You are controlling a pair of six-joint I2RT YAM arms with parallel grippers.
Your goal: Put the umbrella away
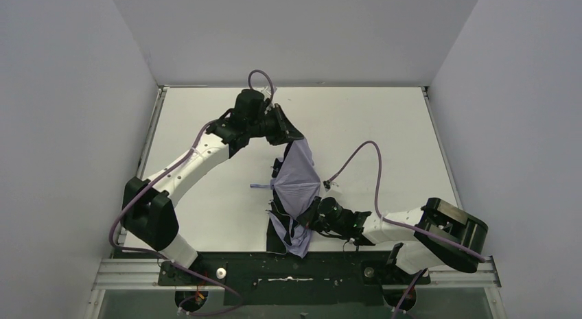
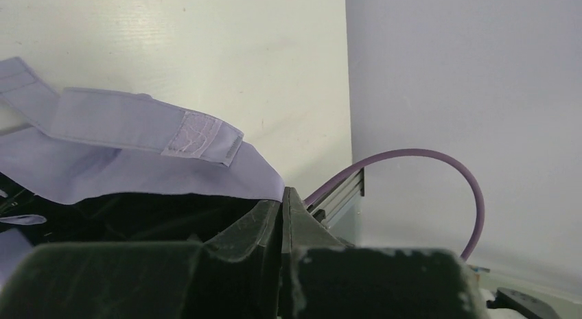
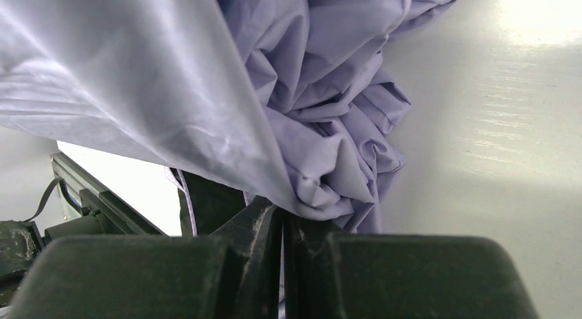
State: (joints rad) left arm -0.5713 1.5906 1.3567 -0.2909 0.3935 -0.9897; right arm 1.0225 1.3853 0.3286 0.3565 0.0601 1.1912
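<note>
- Your left arm (image 1: pixel 185 164) rises from its base at 7 o'clock and bends across the table (image 1: pixel 384 127) toward 12 o'clock.
- Your left gripper (image 1: pixel 292 135) sits at the 12 o'clock end of the umbrella (image 1: pixel 298 175). In the left wrist view, that gripper (image 2: pixel 282 199) has its jaws pressed flat together with no gap showing. The edge of the lavender cloth (image 2: pixel 82 168) comes right up to the fingertips, but you cannot tell from here whether any of it is pinched between them.
- Just beyond those fingertips, toward 10 o'clock in the wrist view, the closure strap (image 2: pixel 137 123) lies flat across the cloth with its fuzzy patch facing up.
- The umbrella lies near the middle of the table, collapsed but loose. It runs from 12 o'clock down to 6 o'clock, and black ribs show along its 9 o'clock side.
- Your right gripper (image 1: pixel 310 219) meets the umbrella low on its 3 o'clock side, close to the 6 o'clock end. Seen from the right wrist, the right gripper (image 3: pixel 283 216) has its jaws drawn narrow, and the bunched cloth (image 3: pixel 309 92) runs down into the tips, so it is clamped on the umbrella's fabric.
- A purple cable (image 1: pixel 377 168) loops above your right arm (image 1: pixel 405 226), which reaches in from 4 o'clock.
</note>
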